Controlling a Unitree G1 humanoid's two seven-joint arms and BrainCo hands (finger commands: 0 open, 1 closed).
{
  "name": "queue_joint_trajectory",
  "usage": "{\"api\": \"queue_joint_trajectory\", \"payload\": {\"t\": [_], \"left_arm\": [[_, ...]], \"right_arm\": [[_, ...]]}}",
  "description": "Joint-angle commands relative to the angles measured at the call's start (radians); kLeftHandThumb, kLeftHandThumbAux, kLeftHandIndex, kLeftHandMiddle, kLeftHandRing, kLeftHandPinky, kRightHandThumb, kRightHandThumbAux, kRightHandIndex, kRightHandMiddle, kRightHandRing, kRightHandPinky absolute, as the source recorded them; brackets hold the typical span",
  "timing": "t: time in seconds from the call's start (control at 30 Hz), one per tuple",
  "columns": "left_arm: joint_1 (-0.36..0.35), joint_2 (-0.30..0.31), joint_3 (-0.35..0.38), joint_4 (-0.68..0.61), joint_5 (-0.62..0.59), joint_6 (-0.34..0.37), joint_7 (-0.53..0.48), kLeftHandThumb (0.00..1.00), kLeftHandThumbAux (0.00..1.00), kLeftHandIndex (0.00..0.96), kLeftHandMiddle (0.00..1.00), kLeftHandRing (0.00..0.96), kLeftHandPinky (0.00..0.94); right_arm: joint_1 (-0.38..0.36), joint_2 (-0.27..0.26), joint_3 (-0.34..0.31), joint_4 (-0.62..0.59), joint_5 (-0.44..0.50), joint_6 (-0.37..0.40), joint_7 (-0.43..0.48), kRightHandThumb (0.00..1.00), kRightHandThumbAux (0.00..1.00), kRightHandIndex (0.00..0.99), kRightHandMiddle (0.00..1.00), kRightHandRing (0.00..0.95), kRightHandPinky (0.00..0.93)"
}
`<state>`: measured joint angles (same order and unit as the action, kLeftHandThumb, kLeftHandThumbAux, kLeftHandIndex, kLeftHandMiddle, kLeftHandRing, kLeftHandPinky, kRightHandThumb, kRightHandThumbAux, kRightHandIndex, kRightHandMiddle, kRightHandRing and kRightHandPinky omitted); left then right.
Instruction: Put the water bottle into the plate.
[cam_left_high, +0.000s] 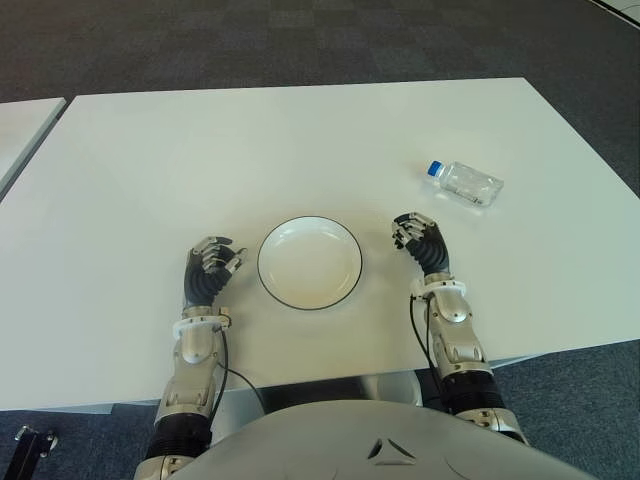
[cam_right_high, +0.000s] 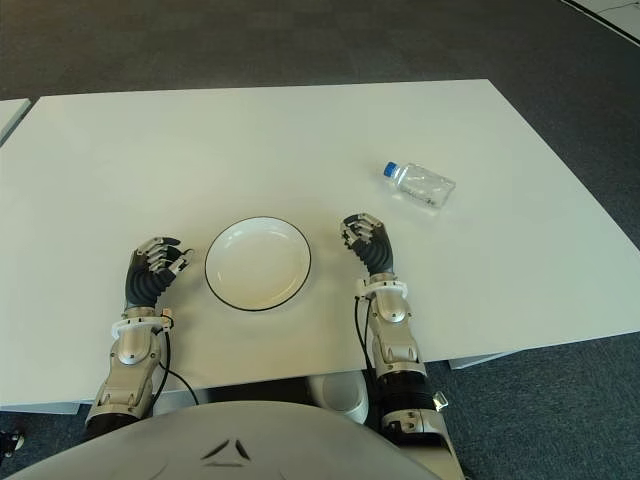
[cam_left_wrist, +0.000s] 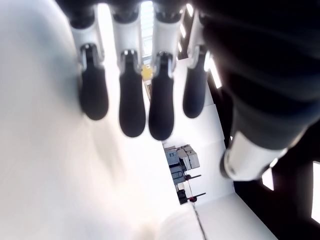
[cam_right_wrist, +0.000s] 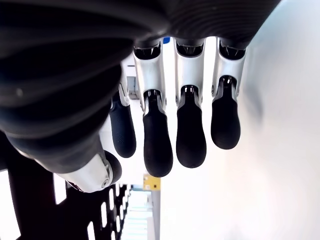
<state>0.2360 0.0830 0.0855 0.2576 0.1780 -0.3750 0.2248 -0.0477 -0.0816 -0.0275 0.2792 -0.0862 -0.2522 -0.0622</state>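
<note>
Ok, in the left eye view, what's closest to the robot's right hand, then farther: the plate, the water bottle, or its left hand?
From the right hand:
1. Plate, just to its left.
2. Water bottle, lying farther back on its right.
3. Left hand, beyond the plate.

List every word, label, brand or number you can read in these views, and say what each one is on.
No text can be read in any view.
water bottle: clear, blue cap, lying on the white table; no label shows.
plate: plain white, dark rim, no markings.
left hand and right hand: no readable marks.
</note>
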Motion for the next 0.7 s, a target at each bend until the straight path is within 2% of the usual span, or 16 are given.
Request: {"api": "queue_joint_trajectory", "payload": {"t": [0.03, 0.37, 0.7], "left_arm": [[-0.017, -0.013, -0.023, 0.023, -0.005, 0.024, -0.021, 0.701, 0.718, 0.429, 0.567, 0.566, 0.548], [-0.027, -0.022, -0.061, 0.022, 0.005, 0.034, -0.027, 0.702, 0.717, 0.428, 0.568, 0.573, 0.564], [-0.053, -0.009, -0.097, 0.064, 0.027, -0.007, -0.029, 0.705, 0.718, 0.428, 0.568, 0.588, 0.563]], "right_arm": [[-0.059, -0.032, 0.006, 0.011, -0.080, -0.055, -0.055, 0.704, 0.730, 0.433, 0.620, 0.615, 0.616], [-0.140, -0.096, 0.026, -0.036, -0.210, -0.058, -0.121, 0.700, 0.734, 0.418, 0.507, 0.503, 0.463], [-0.242, -0.203, 0.042, 0.061, -0.331, -0.121, -0.185, 0.684, 0.734, 0.402, 0.304, 0.307, 0.305]]}}
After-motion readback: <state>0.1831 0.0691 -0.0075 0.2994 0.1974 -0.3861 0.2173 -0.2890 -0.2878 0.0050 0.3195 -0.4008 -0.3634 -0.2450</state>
